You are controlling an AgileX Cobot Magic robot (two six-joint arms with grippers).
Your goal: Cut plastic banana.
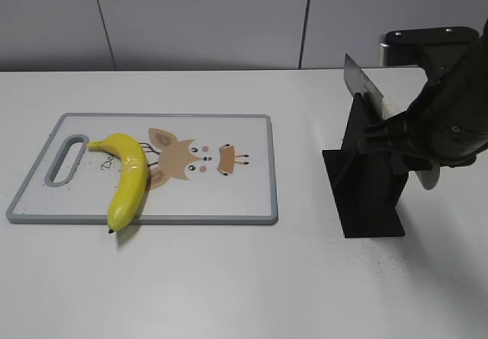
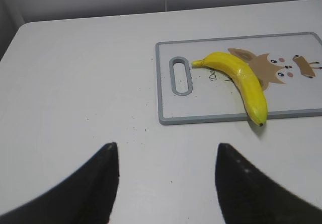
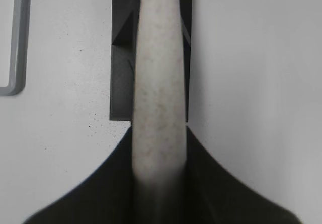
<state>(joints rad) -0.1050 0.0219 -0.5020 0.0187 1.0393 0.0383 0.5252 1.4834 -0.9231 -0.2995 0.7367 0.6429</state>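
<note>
Nearest camera, exterior view: plastic banana [image 1: 126,180] at 8 o'clock, lying across the cutting board [image 1: 229,202], dark tip hanging just past the board's near edge, stem up by the handle slot [image 1: 67,158]. Fox print at board centre, touching the banana. Further right, at 3 o'clock: black knife stand [image 1: 366,194] on the white table [image 1: 229,293], well apart from the board, blade [image 1: 364,84] sticking up at 1 o'clock. Right gripper [image 3: 159,148] at the stand, jaws narrow, closed around the pale knife handle [image 3: 158,83]. Left gripper [image 2: 166,183] hovering over bare table, jaws wide, holding nothing, banana at 1 o'clock from it. Risks: knife possibly catching in the stand while being put back and tipping or dragging it; handle possibly twisting in the grip; banana unrestrained and glossy, likely to roll or skid off the board edge under the blade unless pinned. Right wrist view alone shows the grip on the handle; exterior hides it behind the arm. Left wrist view alone shows the left gripper, absent from exterior. Blade visible only in exterior.
</note>
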